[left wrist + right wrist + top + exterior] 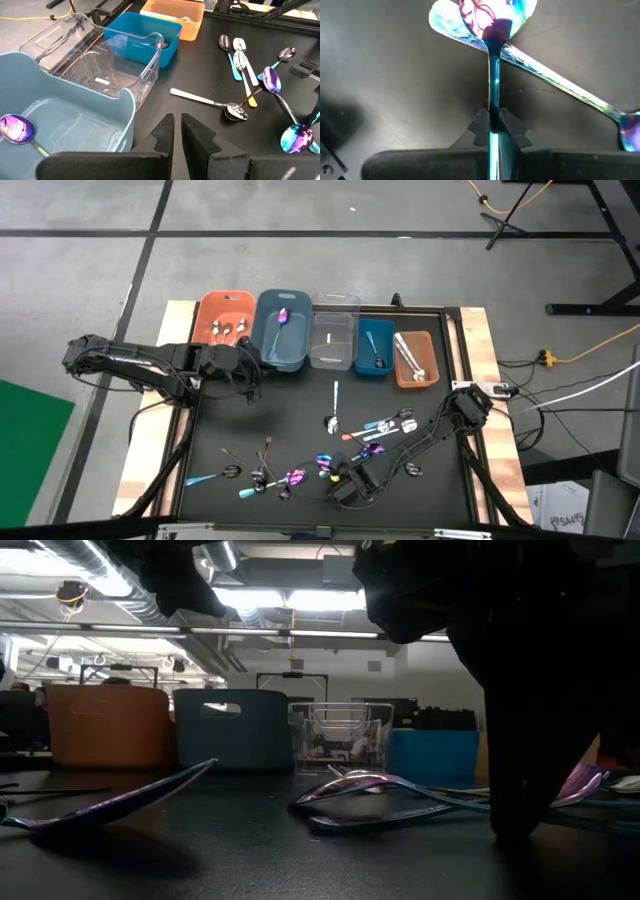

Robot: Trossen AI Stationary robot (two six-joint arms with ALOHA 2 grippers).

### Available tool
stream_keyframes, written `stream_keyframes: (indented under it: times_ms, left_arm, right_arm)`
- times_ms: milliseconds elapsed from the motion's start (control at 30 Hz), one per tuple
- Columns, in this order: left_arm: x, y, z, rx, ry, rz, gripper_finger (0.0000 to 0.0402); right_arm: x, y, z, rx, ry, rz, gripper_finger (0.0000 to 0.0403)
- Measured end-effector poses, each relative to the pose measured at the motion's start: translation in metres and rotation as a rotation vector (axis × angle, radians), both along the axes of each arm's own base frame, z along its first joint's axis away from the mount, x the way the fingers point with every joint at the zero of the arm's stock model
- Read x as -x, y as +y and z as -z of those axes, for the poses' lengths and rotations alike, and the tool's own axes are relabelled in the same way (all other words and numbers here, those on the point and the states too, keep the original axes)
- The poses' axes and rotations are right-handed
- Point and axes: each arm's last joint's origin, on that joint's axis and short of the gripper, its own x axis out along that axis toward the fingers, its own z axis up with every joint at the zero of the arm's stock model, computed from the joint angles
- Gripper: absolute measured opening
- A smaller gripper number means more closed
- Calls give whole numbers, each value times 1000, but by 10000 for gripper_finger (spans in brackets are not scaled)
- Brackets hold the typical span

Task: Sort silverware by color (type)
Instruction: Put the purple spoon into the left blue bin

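- The right gripper is down at the near middle of the black desk, its fingers pinched shut on the teal handle of an iridescent purple spoon, the bowl pointing away from the wrist.
- That spoon lies across a second iridescent spoon, so the thin handle, clear of the crossing, looks the sensible place to pinch without dragging its neighbour.
- The left gripper hangs beside the grey-blue bin, fingers nearly together and holding nothing; the purple spoon already in that bin suggests this is where the colour goes.
- Five bins line the far edge: orange bin, grey-blue, clear bin, blue bin, brown bin.
- The rest of the silverware is scattered on the near half of the desk, unsorted; a silver spoon lies apart toward the bins.
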Motion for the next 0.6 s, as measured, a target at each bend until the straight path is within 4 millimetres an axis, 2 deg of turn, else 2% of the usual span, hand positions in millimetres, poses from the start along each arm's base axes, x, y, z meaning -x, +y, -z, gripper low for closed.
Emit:
stream_keyframes:
  times_ms: [133,333,467,600]
  left_arm:
    - [0,0,-1,1,-9,0,28]
    - [-3,0,-5,1,-59,0,28]
    - [-3,0,-6,-2,-67,3,28]
    - [-3,0,-6,-4,-66,4,28]
  right_arm:
    - [3,-2,-7,-5,3,-1,5]
    - [9,-6,-44,-41,-64,9,3]
    - [14,-22,-69,-36,-79,68,2]
    - [13,-49,-92,-21,-103,127,1]
